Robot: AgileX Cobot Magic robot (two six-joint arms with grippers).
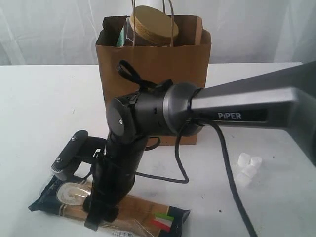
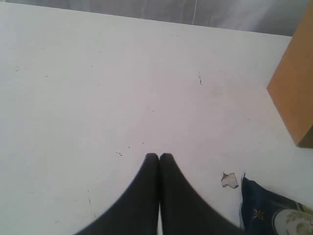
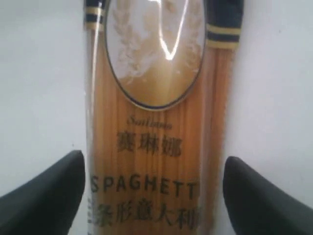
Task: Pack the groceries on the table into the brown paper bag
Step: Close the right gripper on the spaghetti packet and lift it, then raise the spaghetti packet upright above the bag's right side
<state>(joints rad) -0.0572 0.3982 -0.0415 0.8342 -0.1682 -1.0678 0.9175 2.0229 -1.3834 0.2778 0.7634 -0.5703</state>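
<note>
Right pincer [image 3: 155,159] stands wide open astride the spaghetti packet [image 3: 156,98], which lies flat on the counter [image 3: 39,73] before the brown paper bag [image 1: 153,64]. Left pincer [image 2: 159,157] is closed and empty, with open counter ahead of it.

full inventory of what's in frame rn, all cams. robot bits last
paper bag: 1, kraft brown, upright mid-table
nut jar: 1, clear with a tan lid, sticking out of the bag top
teal item: 1, in the bag beside the jar, unidentifiable
spaghetti packet: 1, dark blue ends, flat in front of the bag
marshmallows: about 4, white, loose on the table right of the bag
table: 1, white
right gripper: 1, black, open, straddling the packet
left gripper: 1, black, shut, over bare table
</note>
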